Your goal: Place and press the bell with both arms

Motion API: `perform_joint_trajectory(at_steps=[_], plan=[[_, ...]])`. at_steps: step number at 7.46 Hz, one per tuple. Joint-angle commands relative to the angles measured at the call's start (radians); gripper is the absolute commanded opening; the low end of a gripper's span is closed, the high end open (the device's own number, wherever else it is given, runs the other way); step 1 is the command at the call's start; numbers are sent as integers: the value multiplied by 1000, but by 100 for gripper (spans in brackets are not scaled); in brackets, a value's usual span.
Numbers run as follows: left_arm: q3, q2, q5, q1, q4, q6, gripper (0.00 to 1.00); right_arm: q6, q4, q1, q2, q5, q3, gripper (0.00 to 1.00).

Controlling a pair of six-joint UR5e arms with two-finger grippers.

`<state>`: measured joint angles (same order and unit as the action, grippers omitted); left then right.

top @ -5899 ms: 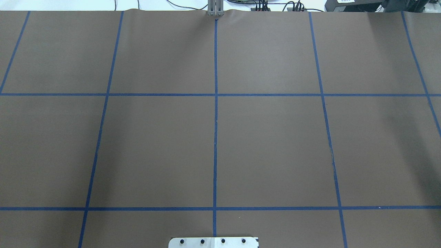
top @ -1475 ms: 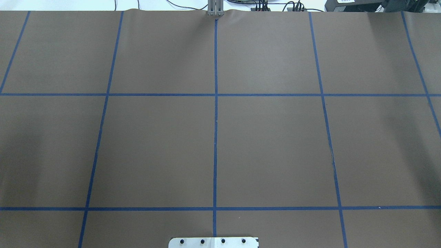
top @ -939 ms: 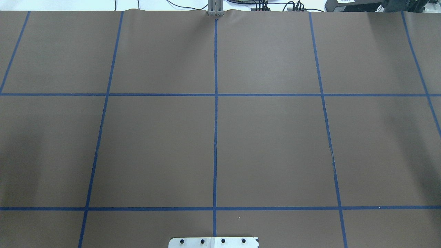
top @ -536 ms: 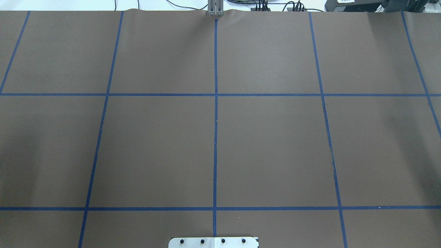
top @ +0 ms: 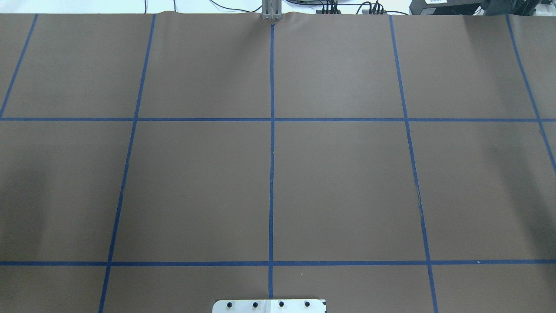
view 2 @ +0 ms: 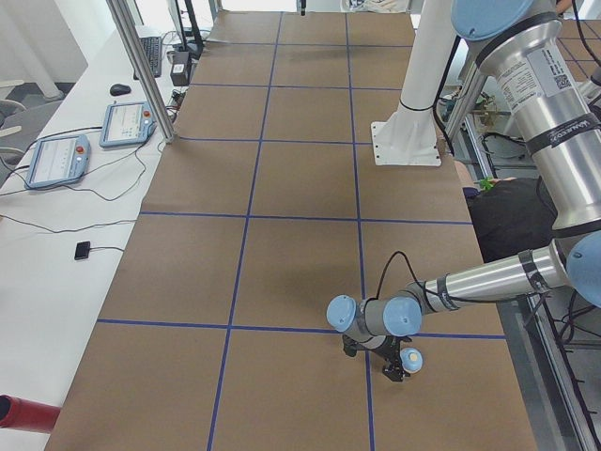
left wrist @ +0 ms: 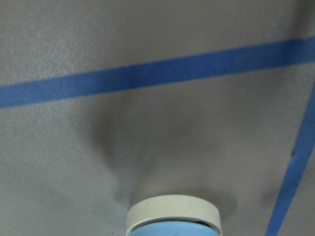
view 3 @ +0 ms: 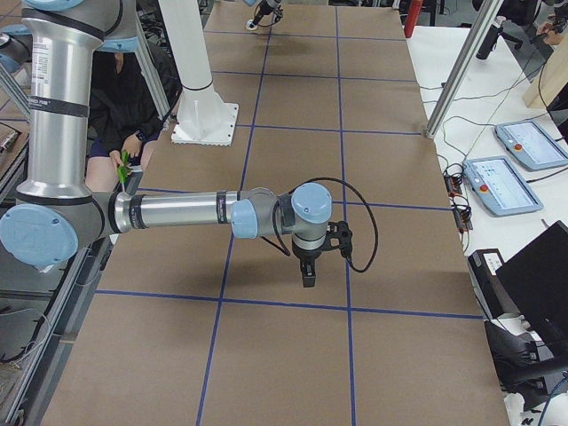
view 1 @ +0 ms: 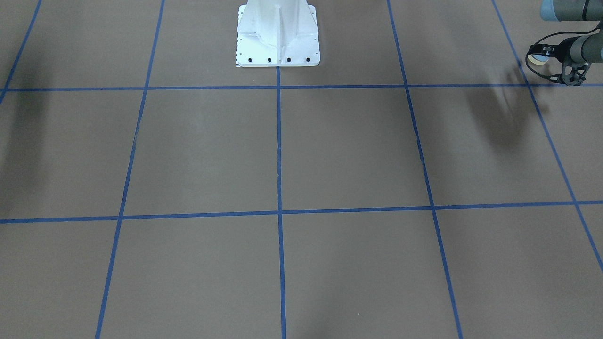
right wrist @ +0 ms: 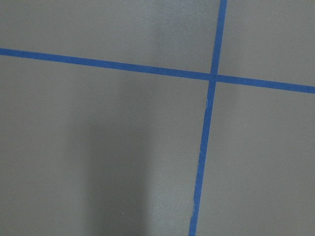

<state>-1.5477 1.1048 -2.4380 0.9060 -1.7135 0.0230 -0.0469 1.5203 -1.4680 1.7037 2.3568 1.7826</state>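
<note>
Holds the left claw (view 1: 547, 61) open and low beside the bell, which stands upright on the left end of the table (view 1: 348, 150), cream rim in view of the wrist. Casts a shadow on the table close to a tape line (left wrist: 147, 73). Hangs the right claw (view 3: 308, 271) pointing down over the table's right part, near a tape crossing (right wrist: 212, 76), well apart from the bell. Cannot tell whether released or clenched there.
</note>
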Motion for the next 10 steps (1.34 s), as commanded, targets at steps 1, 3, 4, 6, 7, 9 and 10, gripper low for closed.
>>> perform_joint_trajectory(at_steps=[1, 3, 4, 6, 7, 9, 10], plan=[[11, 3, 4, -6, 0, 0, 100, -1, 0, 0, 2, 1, 0, 100], [12, 3, 5, -9, -2, 0, 97, -1, 0, 0, 2, 1, 0, 100], [12, 3, 5, -9, -2, 0, 97, -1, 0, 0, 4, 1, 0, 100], [12, 3, 5, -12, -2, 0, 97, -1, 0, 0, 4, 1, 0, 100], [12, 3, 5, -13, -2, 0, 97, -1, 0, 0, 4, 1, 0, 100], [12, 4, 5, -16, -2, 0, 78, -1, 0, 0, 4, 1, 1, 100], [12, 4, 5, -18, -3, 0, 58, -1, 0, 0, 4, 1, 1, 100]])
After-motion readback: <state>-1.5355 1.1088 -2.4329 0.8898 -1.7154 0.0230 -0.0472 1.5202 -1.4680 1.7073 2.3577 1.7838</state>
